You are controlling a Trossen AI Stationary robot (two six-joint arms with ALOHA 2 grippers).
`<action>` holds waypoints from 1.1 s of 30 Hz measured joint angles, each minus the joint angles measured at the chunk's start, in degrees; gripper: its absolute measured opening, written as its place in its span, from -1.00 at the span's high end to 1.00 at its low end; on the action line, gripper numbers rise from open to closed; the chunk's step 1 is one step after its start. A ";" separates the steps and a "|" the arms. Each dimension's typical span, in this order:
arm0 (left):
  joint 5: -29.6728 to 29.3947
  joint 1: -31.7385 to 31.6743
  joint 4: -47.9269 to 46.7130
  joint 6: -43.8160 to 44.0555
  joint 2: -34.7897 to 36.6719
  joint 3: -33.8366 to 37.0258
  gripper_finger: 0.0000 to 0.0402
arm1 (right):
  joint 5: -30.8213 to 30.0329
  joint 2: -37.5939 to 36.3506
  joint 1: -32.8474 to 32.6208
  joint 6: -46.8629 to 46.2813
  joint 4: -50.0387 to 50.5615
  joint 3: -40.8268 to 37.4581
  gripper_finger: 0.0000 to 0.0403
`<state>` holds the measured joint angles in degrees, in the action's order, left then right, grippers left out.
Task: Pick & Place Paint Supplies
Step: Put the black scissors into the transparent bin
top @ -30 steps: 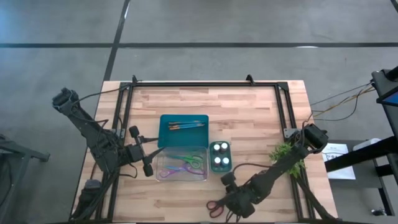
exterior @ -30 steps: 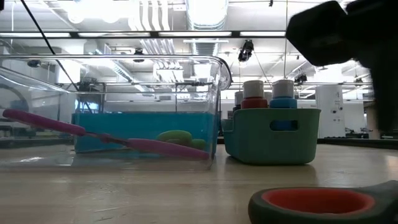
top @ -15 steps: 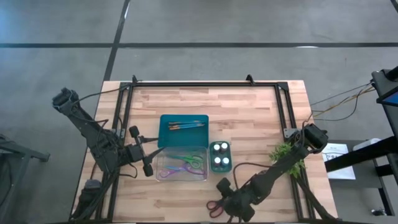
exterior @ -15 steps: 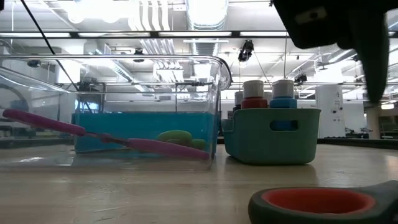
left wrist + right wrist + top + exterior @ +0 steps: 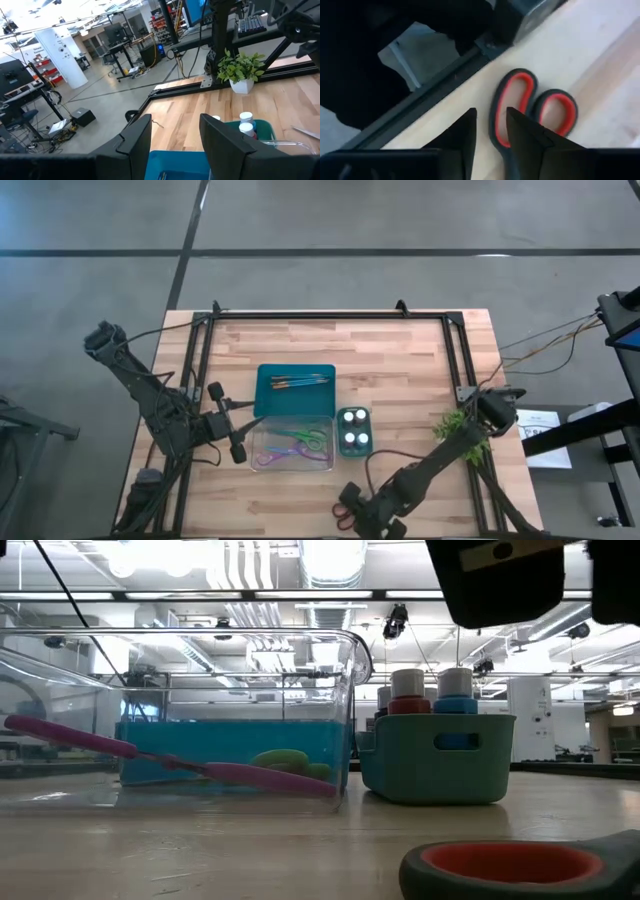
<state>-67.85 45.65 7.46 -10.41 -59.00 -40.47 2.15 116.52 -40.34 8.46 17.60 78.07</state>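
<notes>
A pair of scissors with red, dark-rimmed handle loops (image 5: 532,105) lies flat on the wood near the table's near edge (image 5: 343,508); one loop fills the low view's foreground (image 5: 515,865). My right gripper (image 5: 490,132) hovers above it, open by a narrow gap, fingers pointing down over one loop's rim. Paint bottles with white caps (image 5: 354,431) stand in a small teal bin. Thin brushes (image 5: 302,381) lie in a teal tray. Purple and green scissors (image 5: 290,448) lie in a clear container. My left gripper (image 5: 175,145) (image 5: 236,436) waits open, left of that container.
A green plant sprig in a white pot (image 5: 456,425) stands near the table's right edge, beside the right arm. A black frame rail (image 5: 435,92) runs along the near edge close to the red scissors. Bare wood lies between the bins and the near edge.
My right gripper has moved toward the table's near edge and slightly left, coming over the red scissors' handles. The scissors have stayed where they lay.
</notes>
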 joint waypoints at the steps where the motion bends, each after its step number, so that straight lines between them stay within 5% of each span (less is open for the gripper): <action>1: 0.00 0.00 0.00 0.01 0.00 0.00 0.14 | 0.54 0.37 0.00 0.55 0.17 0.32 0.53; 8: 1.34 0.00 0.02 1.35 0.00 0.00 0.14 | 2.74 3.47 0.01 1.79 0.08 2.37 0.69; 33: 1.95 -0.02 0.00 1.90 0.00 0.00 0.14 | 2.43 3.86 1.75 3.29 -0.81 1.69 0.70</action>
<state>-65.91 45.63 7.46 -8.51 -59.00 -40.47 4.58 120.38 -38.59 11.74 16.79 79.76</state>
